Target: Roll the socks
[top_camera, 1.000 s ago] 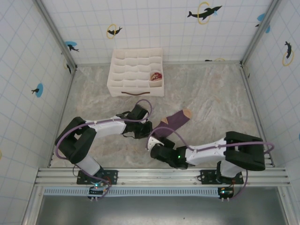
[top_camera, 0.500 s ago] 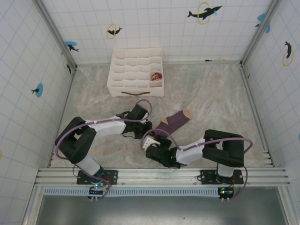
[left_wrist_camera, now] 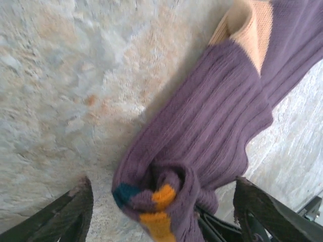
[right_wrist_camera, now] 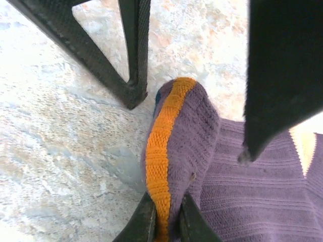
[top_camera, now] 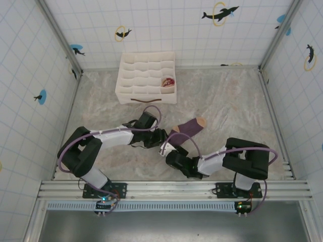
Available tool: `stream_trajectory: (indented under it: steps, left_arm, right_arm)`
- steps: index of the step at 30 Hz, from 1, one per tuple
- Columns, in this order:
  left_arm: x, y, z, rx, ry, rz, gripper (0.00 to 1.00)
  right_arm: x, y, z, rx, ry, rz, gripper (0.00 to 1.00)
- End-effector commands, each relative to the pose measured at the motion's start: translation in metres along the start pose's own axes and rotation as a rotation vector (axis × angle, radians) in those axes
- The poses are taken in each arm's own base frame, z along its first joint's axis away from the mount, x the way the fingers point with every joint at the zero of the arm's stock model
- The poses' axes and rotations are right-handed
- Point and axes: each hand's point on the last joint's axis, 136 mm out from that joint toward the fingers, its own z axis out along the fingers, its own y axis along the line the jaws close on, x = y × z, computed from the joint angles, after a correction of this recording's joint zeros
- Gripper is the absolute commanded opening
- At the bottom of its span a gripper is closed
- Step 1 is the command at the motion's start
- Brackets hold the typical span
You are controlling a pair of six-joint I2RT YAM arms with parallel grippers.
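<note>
A purple sock (top_camera: 189, 128) with a tan toe lies on the marble table, its orange-striped cuff curled into a small roll (left_wrist_camera: 166, 196). My right gripper (right_wrist_camera: 166, 214) is shut on that rolled cuff (right_wrist_camera: 169, 146), pinching the orange stripe from the near side. My left gripper (left_wrist_camera: 161, 194) stands open around the roll, one finger on each side and neither touching it. In the right wrist view, the left gripper's dark fingers (right_wrist_camera: 133, 75) rise just behind the cuff. From above, both grippers meet at the sock's near-left end (top_camera: 166, 143). A small red and beige bundle (top_camera: 168, 81) sits in one cell of the box.
The white gridded organiser box (top_camera: 132, 75) stands at the back, left of centre. Tiled walls close in the table on three sides. Bare marble (top_camera: 232, 101) stretches to the right of the sock and toward the back.
My left gripper has opened and let go of the rolled cuff. My right gripper has come down and shut on that cuff.
</note>
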Motion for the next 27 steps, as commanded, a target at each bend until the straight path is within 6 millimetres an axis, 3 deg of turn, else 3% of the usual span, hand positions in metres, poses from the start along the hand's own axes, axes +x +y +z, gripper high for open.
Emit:
stream_trajectory:
  steps: [1,9,14,27]
  left_arm:
    - [0.005,0.015,-0.006,-0.054,0.004,-0.019,0.78]
    - [-0.012,0.019,-0.027,-0.015,-0.109,-0.071,0.81]
    - [-0.02,0.018,-0.041,0.005,-0.193,-0.067,0.8]
    - [-0.011,0.024,-0.046,0.111,-0.288,-0.058,0.78]
  right_arm:
    - [0.066,0.011,-0.002,-0.115,0.196,0.003,0.0]
    - [0.074,0.009,-0.005,-0.2,0.209,0.144,0.0]
    - [0.074,0.01,-0.008,-0.317,0.209,0.319,0.0]
    - [0.057,0.013,-0.013,-0.6,0.216,0.823,0.0]
